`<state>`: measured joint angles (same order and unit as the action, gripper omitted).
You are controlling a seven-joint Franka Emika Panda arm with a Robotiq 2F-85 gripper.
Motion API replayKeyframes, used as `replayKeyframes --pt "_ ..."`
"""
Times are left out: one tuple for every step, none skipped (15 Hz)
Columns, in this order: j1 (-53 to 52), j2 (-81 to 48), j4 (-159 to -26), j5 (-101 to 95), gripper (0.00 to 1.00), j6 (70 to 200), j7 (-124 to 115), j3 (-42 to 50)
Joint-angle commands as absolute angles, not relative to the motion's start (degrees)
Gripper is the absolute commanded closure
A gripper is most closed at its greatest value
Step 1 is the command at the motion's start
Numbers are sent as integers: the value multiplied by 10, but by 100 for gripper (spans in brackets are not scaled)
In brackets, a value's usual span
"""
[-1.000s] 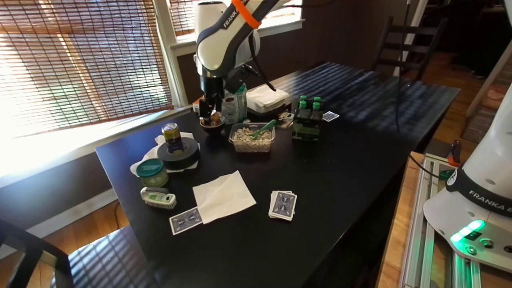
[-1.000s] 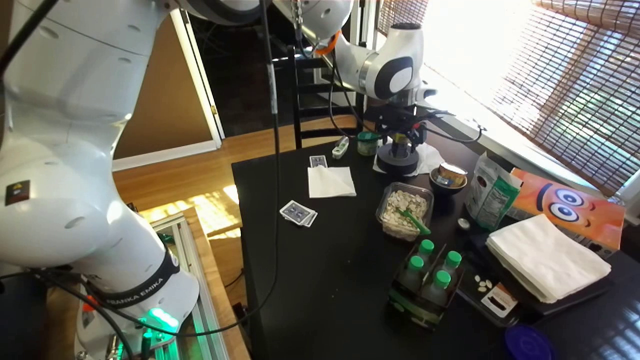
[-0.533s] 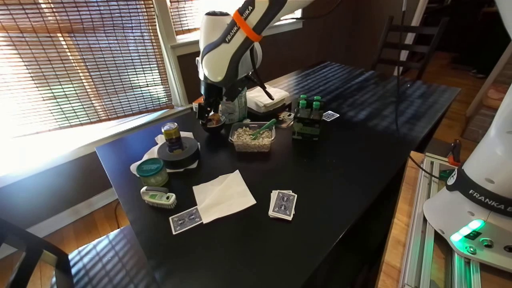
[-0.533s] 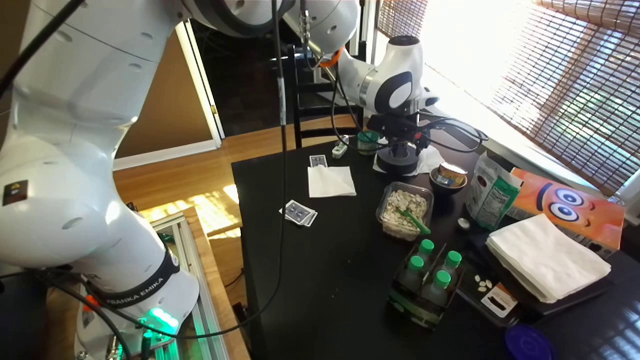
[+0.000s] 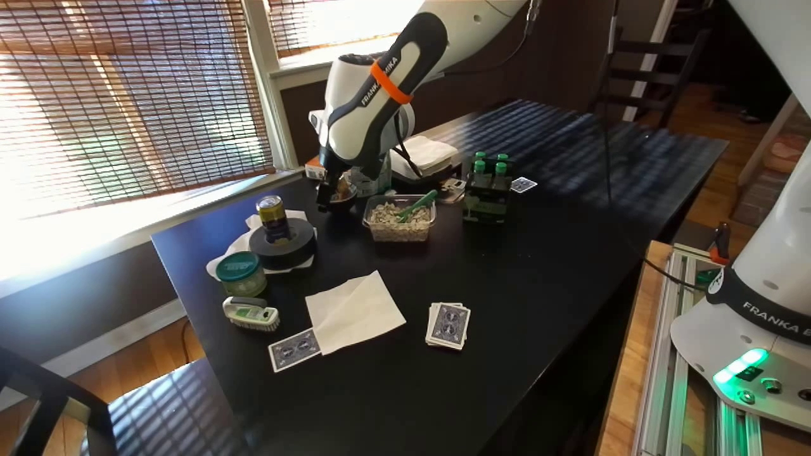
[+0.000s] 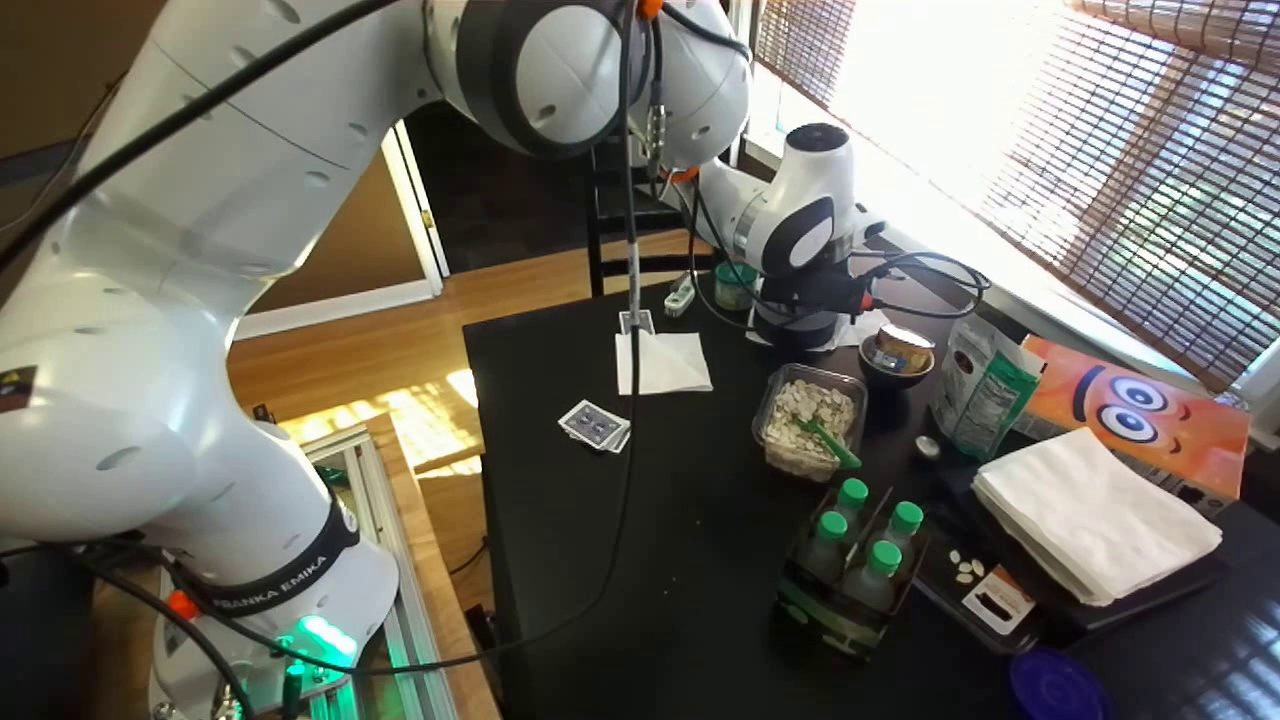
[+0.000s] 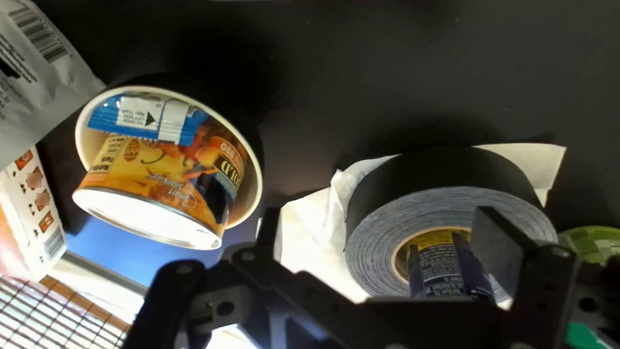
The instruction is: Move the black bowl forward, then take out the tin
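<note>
A robot's black claw (image 7: 380,230) hangs low over a dark bench (image 5: 507,278), its jaws standing wide apart. The black bowl (image 6: 890,380) sits on the bench; in an exterior view the claw is just beside it, and whether the two touch cannot be told. Inside the bowl a yellow and orange tin (image 7: 167,182) leans at a tilt, its shiny round end up past the rim, with a blue packet (image 7: 150,118) next to it. Seen from the wrist, bowl and tin lie toward the left, and between the jaws shows a thick roll of dark tape (image 7: 436,206) with a slim can (image 7: 443,271) in its hole. In both exterior views a clear tub (image 5: 399,235) of pale flakes, a green spoon (image 5: 419,204) in it, stands near the bowl, as does a pouch (image 6: 985,385).
</note>
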<state>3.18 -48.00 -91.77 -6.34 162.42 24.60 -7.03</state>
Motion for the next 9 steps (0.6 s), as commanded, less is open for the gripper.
replayKeyframes --pt "15 -534 -848 -109 0 1625 256 -47" --pt "12 -542 -839 -119 0 1623 256 -41" --pt "8 -551 -830 -127 0 1625 254 -34" --pt "3 -557 -824 -136 0 1624 251 -24" --pt "0 -562 -818 -142 0 1620 249 -18" --pt "-4 -567 -812 -149 0 1620 246 -10" --pt "-4 -572 -808 -152 0 1619 245 -7" --pt "-9 -577 -805 -156 0 1623 241 0" --pt "-11 -581 -802 -158 2 1624 240 3"
